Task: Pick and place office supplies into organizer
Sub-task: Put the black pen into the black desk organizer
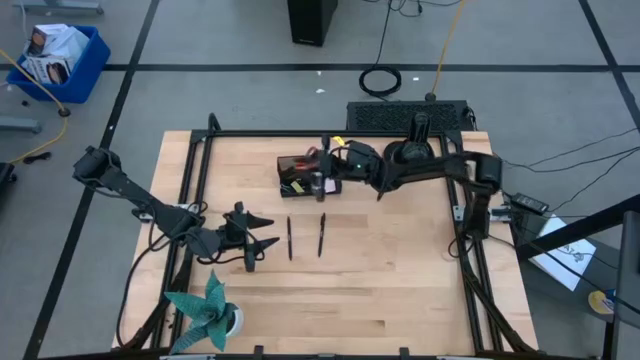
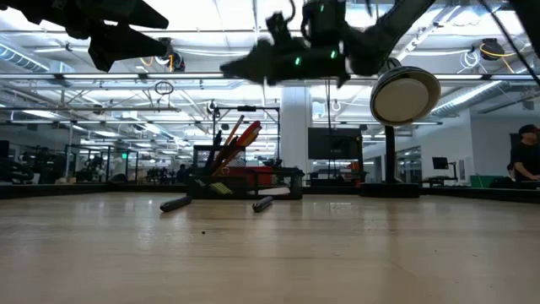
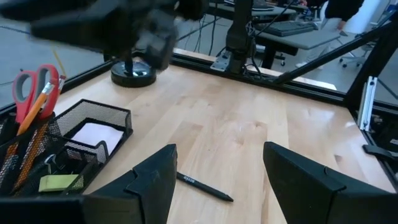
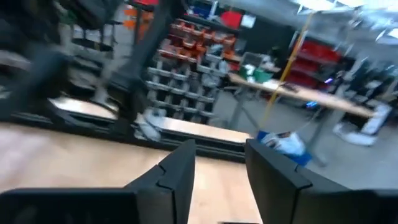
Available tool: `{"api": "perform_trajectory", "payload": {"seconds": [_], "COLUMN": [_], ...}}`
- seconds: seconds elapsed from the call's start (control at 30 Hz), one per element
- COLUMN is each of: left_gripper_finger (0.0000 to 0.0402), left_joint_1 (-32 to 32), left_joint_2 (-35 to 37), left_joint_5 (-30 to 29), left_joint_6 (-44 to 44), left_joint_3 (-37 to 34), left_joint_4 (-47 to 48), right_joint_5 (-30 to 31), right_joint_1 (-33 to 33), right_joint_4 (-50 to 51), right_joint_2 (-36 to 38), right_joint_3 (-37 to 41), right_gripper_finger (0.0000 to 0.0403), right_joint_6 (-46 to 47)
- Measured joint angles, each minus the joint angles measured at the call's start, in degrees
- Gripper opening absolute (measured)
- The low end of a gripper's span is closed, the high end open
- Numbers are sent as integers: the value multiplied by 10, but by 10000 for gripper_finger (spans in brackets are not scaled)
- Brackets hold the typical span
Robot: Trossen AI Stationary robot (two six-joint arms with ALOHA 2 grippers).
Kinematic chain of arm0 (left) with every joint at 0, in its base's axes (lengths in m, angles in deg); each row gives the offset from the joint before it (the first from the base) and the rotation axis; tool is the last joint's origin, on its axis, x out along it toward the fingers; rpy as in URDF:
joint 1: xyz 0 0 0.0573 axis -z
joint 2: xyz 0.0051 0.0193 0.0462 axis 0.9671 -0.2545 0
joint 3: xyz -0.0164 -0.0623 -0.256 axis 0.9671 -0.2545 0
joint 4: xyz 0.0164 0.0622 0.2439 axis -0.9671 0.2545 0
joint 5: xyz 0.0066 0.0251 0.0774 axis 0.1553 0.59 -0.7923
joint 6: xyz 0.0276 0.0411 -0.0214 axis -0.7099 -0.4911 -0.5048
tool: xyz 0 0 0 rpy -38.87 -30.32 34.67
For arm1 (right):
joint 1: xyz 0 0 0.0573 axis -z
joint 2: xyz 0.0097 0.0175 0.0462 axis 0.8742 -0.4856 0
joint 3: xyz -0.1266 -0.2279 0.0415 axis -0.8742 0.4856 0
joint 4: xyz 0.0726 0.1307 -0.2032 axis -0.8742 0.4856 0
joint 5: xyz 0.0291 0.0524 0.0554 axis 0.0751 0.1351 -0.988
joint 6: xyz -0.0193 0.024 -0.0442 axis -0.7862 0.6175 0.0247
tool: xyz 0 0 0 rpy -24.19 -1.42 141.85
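Right gripper [image 1: 322,172] above organizer [image 1: 300,176] (empty-jawed)

Stood on a grey concrete floor [image 1: 220,40] crossed by dark tape lines, with a blue bin [image 1: 60,60] of boxes at ten o'clock from the light wooden table [image 1: 400,270]. Held a black cabinet [image 1: 311,20] at twelve o'clock and a coiled black cable [image 1: 381,80] just beside it. Opened, in the low view, into a wide hall lit by rows of ceiling lights [image 2: 236,17] under steel beams, with a white pillar [image 2: 293,127] behind. Showed shelves of red and orange bins [image 4: 199,40] and a long workbench [image 4: 292,93] in the right wrist view, plus a seated person [image 2: 525,156] at three o'clock.
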Motion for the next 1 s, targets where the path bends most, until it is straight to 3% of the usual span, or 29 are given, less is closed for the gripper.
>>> {"api": "perform_trajectory", "payload": {"seconds": [0.23, 0.33, 0.47, 0.53, 0.7, 0.83, 1.0], "left_gripper_finger": [244, 244, 244, 244, 244, 244, 244], "left_joint_1": [-1, -1, -1, -1, -11, -17, -18], "left_joint_2": [0, 0, 0, 0, 0, 0, 0], "left_joint_5": [-2, -2, -5, -5, -5, 0, 2], "left_joint_6": [-1, 2, 9, 17, 17, 39, 43], "left_joint_3": [0, 0, 0, 0, 0, 0, 0], "left_joint_4": [-14, -15, -22, -23, -30, -35, -33], "right_joint_5": [0, -2, 3, 18, 129, 274, 318], "right_joint_1": [-65, -97, -141, -165, -218, -257, -283], "right_joint_4": [231, 322, 413, 395, 346, 320, 230], "right_joint_2": [105, 144, 169, 170, 148, 110, 38], "right_joint_3": [0, 0, 18, 36, 84, 113, 113], "right_gripper_finger": [131, 127, 127, 128, 123, 118, 116], "right_joint_6": [44, 152, 207, 236, 301, 377, 396]}}
